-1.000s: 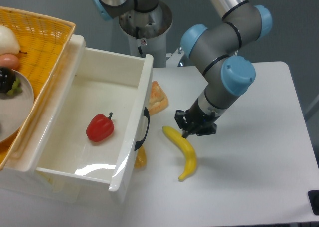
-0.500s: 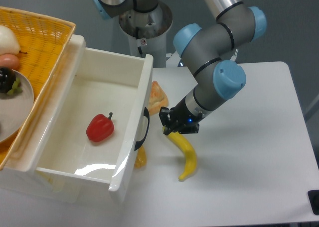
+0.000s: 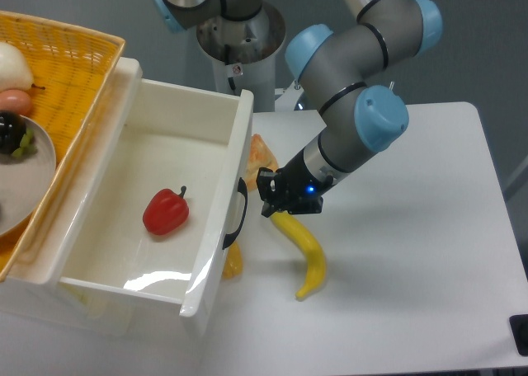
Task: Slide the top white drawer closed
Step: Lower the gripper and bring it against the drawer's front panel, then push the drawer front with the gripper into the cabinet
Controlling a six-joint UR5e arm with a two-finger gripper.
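Beside drawer [image 3: 157, 203] handle [image 3: 238, 213], claw [image 3: 270, 203], banana [image 3: 305, 251] below

The drawer [image 3: 165, 203] stands pulled out over the table's [image 3: 429, 252] left side with a pepper [image 3: 166, 212] in it, a basket [image 3: 58, 79] on the cabinet behind-left, the hand [image 3: 272, 204] just right of its handle [image 3: 238, 213], over a banana's [image 3: 306, 250] upper end.

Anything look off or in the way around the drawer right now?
The top white drawer is pulled far out with a red pepper inside. A banana, a toast slice and an orange item lie loose on the table by its front; the orange one sits partly under it.
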